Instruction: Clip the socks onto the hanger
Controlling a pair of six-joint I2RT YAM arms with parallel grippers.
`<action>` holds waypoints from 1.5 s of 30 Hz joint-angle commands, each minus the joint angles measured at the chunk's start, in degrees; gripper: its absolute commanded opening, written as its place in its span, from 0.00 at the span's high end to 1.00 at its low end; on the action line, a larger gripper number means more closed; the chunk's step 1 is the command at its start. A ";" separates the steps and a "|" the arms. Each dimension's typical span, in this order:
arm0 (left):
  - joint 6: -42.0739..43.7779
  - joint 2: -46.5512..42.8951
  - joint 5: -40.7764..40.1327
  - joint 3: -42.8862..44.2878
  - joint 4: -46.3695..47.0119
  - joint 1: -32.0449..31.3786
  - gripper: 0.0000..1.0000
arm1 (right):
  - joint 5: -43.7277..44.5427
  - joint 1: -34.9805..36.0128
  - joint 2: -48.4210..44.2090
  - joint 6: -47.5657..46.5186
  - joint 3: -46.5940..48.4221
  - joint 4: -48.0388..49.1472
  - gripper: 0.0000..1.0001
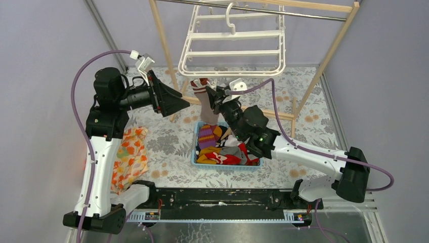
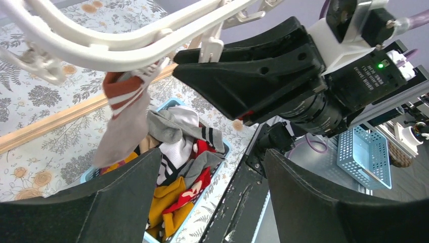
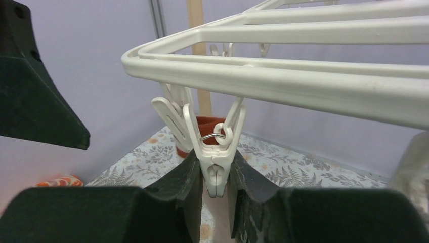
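The white hanger (image 1: 232, 48) hangs at the back centre. A whitish sock with a dark-red-and-white cuff (image 1: 205, 104) hangs by its cuff from the hanger's near edge, also seen in the left wrist view (image 2: 124, 121). My right gripper (image 1: 215, 96) is shut on a white clip (image 3: 216, 169) under the hanger frame (image 3: 303, 86); the red cuff (image 3: 208, 125) shows behind the clip. My left gripper (image 1: 180, 103) is wide open and empty (image 2: 212, 154), just left of the sock. Grey, black-striped socks (image 2: 179, 126) lie in the blue basket (image 1: 202, 161).
The basket also holds red, orange and purple-striped clothes (image 1: 217, 152). The pale wooden rack (image 1: 164, 45) stands around the hanger, with a low rail (image 2: 45, 124) behind the sock. An orange floral cloth (image 1: 129, 157) lies at the left. A small blue basket (image 2: 364, 152) sits off the table.
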 commanded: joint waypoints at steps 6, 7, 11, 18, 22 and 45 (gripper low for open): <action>-7.46 1.41 2.06 0.95 7.01 -1.05 0.25 | 7.78 3.36 3.51 -4.22 5.77 2.13 1.00; -8.43 2.11 1.74 1.12 8.17 -1.67 0.25 | 7.83 3.55 3.83 -4.34 6.08 2.05 1.00; -10.99 4.62 -0.27 2.84 10.91 -5.08 0.28 | 7.88 4.08 4.62 -4.43 6.67 2.04 1.00; -15.41 8.65 -3.91 5.52 16.35 -8.74 0.38 | 6.56 4.45 4.74 -3.62 6.47 1.69 1.00; -17.45 10.35 -5.87 5.53 19.51 -9.25 0.44 | 5.63 4.62 4.57 -3.13 6.39 1.23 1.00; -17.06 12.16 -10.74 2.42 21.96 -11.69 0.76 | 0.56 4.75 0.64 9.31 1.26 4.27 0.63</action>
